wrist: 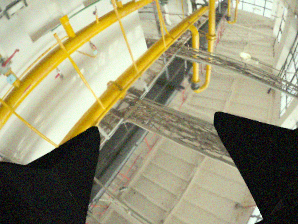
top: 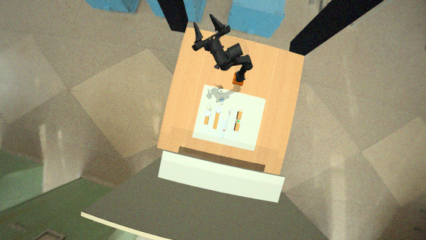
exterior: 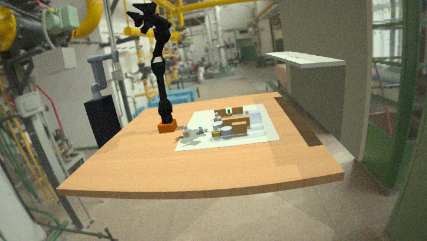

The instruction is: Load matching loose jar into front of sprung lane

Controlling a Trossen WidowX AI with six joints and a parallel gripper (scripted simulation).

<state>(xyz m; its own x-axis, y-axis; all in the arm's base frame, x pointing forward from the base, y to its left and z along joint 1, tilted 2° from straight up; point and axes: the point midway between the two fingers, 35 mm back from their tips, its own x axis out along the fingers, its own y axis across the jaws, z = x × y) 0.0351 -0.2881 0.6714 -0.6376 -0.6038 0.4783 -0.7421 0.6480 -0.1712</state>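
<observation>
Wooden tabletop (top: 268, 74) (exterior: 167, 167): white mat (top: 253, 119) (exterior: 191, 145) on it.
Gripper (top: 202, 18) (exterior: 130, 8) (wrist: 158, 125): wide open, raised, nothing held.
Loose jars, paler (top: 220, 90) (exterior: 185, 132) and blue (top: 221, 100) (exterior: 200, 129): top view, between five and six o'clock from gripper; match unclear.
Lanes: beyond, towards six.
Obstacle: neighbouring jar, probably.

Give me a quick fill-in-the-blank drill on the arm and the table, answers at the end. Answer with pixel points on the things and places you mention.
1. The hand (top: 205, 28) (exterior: 133, 11) (wrist: 158, 125) has its fingers ____, with nothing between them.
2. The arm's base (top: 237, 83) (exterior: 166, 128) is coloured ____.
3. The pale mat (top: 253, 119) (exterior: 185, 146) lies on the wooden ____.
4. In the exterior view, the hand is ____ than the white shelf (top: 218, 181) (exterior: 322, 64).

Missing words: open; orange; table; higher.
</observation>
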